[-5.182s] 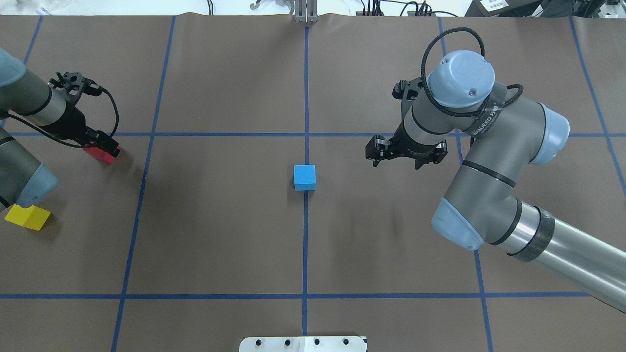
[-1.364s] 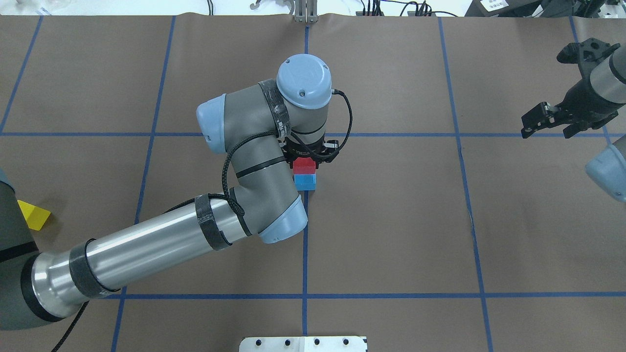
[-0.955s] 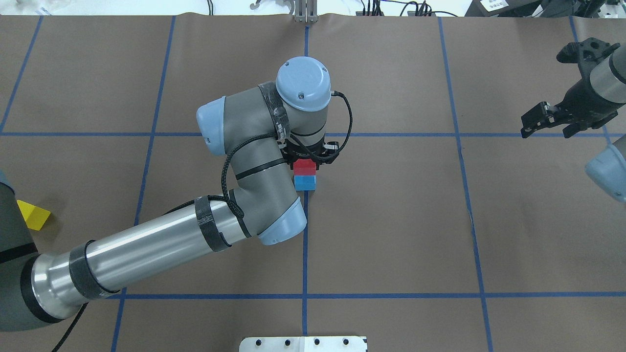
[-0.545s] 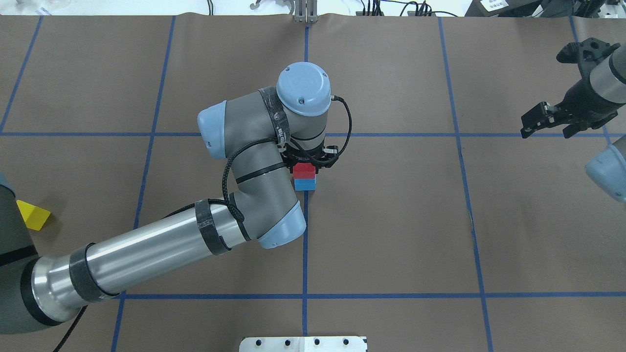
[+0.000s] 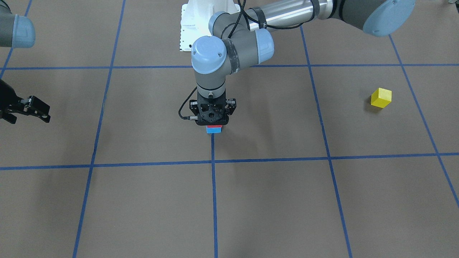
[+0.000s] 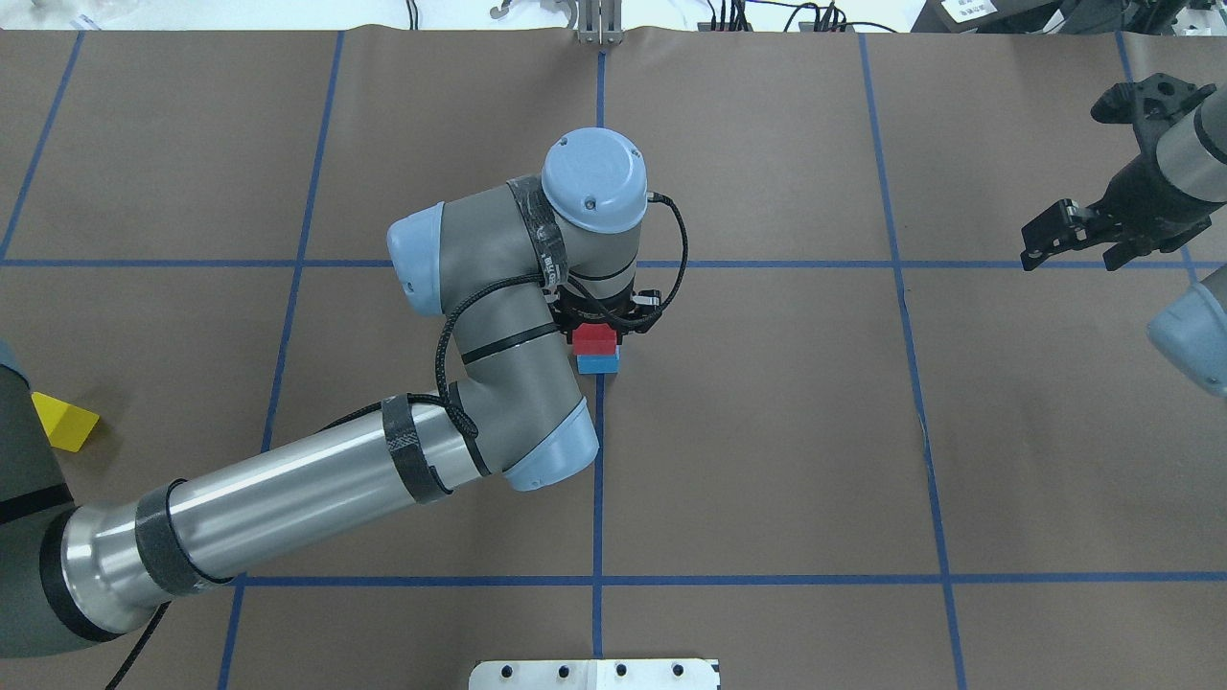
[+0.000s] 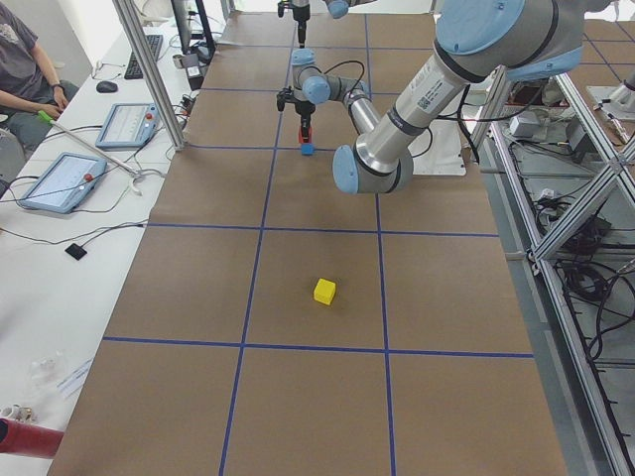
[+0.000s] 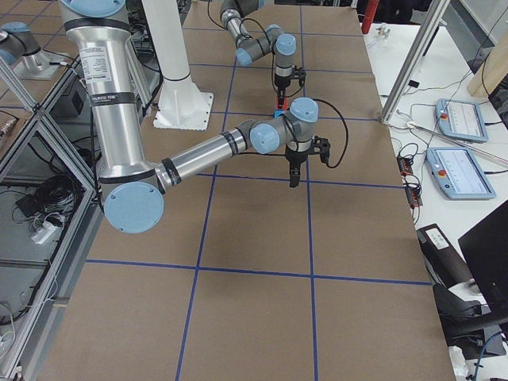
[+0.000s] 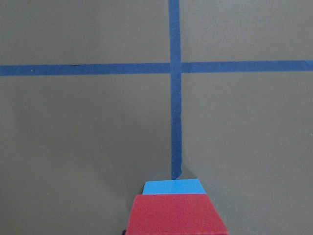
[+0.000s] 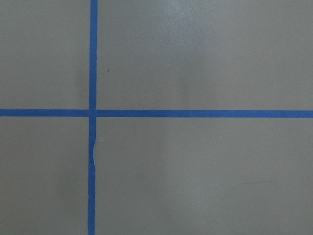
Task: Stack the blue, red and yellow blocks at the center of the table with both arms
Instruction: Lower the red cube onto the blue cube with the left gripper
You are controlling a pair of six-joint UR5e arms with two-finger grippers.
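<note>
On the table's point(image 6: 767, 431) centre line, the blue block point(image 6: 599, 363) lies flat. The red block point(image 6: 594, 336) is directly over it, edges nearly lined up, and my left gripper point(image 6: 596, 328) is shut on it from above. The front view shows a thin red strip point(image 5: 214, 126) right on the blue block point(image 5: 214, 130) with no gap showing. In the left wrist view the red block point(image 9: 177, 214) covers most of the blue block point(image 9: 173, 186). The yellow block point(image 6: 67, 423) sits alone far left. My right gripper point(image 6: 1069, 257) hangs open at the far right.
The left arm's forearm and elbow point(image 6: 518, 383) stretch across the table's left half up to the stack. A white base plate point(image 6: 594, 674) sits at the near edge. In the exterior left view a person point(image 7: 25, 74) sits at a side desk with tablets.
The left arm carried the red block from the far left to the centre and has been lowering it onto the blue block. The right arm drew back to the right edge.
</note>
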